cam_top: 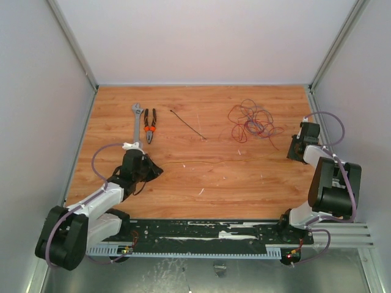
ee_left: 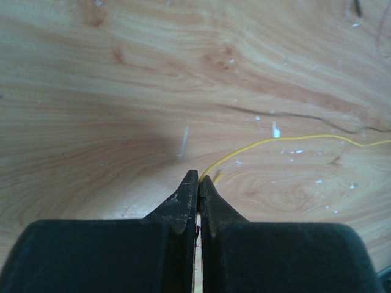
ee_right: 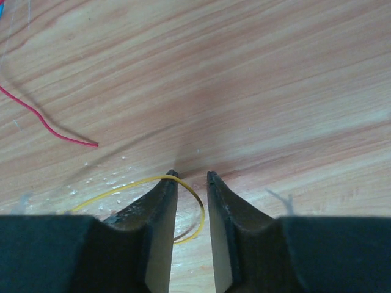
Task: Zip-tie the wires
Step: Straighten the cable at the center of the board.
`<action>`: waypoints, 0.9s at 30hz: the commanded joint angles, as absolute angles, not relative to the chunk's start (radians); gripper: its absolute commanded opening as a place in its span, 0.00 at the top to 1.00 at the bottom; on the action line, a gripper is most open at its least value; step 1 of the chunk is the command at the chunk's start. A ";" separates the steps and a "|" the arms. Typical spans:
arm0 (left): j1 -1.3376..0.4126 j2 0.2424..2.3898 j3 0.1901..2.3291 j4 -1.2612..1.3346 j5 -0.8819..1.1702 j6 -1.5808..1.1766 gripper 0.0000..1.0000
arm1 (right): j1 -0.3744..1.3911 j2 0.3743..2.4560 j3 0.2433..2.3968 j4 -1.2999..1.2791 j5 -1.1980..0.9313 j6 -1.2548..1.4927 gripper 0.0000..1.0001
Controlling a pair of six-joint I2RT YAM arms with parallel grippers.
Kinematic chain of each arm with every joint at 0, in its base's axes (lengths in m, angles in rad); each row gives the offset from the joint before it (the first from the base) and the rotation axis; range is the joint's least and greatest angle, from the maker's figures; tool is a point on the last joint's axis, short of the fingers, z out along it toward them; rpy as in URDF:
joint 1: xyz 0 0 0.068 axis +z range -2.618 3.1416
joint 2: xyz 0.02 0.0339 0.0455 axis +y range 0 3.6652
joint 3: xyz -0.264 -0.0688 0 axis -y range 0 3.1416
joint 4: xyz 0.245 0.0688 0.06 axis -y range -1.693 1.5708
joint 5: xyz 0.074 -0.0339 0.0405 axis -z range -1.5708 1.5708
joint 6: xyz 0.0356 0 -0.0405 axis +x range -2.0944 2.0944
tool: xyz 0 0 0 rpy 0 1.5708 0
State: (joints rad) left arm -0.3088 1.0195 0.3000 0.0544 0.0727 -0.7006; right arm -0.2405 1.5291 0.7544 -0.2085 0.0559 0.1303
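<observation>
The wires (cam_top: pixel 252 121) lie in a loose red and blue tangle at the back right of the table. One long yellow wire (cam_top: pixel 220 161) runs across the table between both grippers. My left gripper (cam_top: pixel 156 170) is shut on its left end; in the left wrist view the yellow wire (ee_left: pixel 293 139) comes out from between the closed tips of the gripper (ee_left: pixel 200 177). My right gripper (cam_top: pixel 292 152) is open, and the wire's looped right end (ee_right: pixel 198 210) lies between its fingers (ee_right: pixel 165 201) on the table. The zip tie (cam_top: pixel 188 125) lies straight at the back centre, apart from both grippers.
A grey wrench (cam_top: pixel 138 122) and orange-handled pliers (cam_top: pixel 149 127) lie at the back left, just beyond the left gripper. A red wire end (ee_right: pixel 43 122) lies left of the right gripper. Metal walls close in the table on both sides and at the back.
</observation>
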 commanded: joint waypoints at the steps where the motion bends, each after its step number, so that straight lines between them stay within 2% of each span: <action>1: -0.299 1.066 0.266 0.129 0.043 -0.715 1.00 | -0.254 1.530 0.754 -0.183 0.045 0.127 0.70; 5: -0.298 1.114 0.246 0.174 0.032 -0.733 1.00 | -0.253 1.534 0.765 -0.193 0.026 0.122 0.59; 13: -0.298 1.173 0.251 0.183 -0.041 -0.723 1.00 | -0.245 1.553 0.776 -0.204 0.008 0.112 0.48; 23: -0.299 1.177 0.260 0.154 -0.077 -0.738 0.63 | -0.234 1.524 0.788 -0.199 -0.057 0.104 0.33; 27: -0.298 1.178 0.264 0.143 -0.086 -0.739 0.57 | -0.232 1.507 0.790 -0.199 -0.071 0.103 0.29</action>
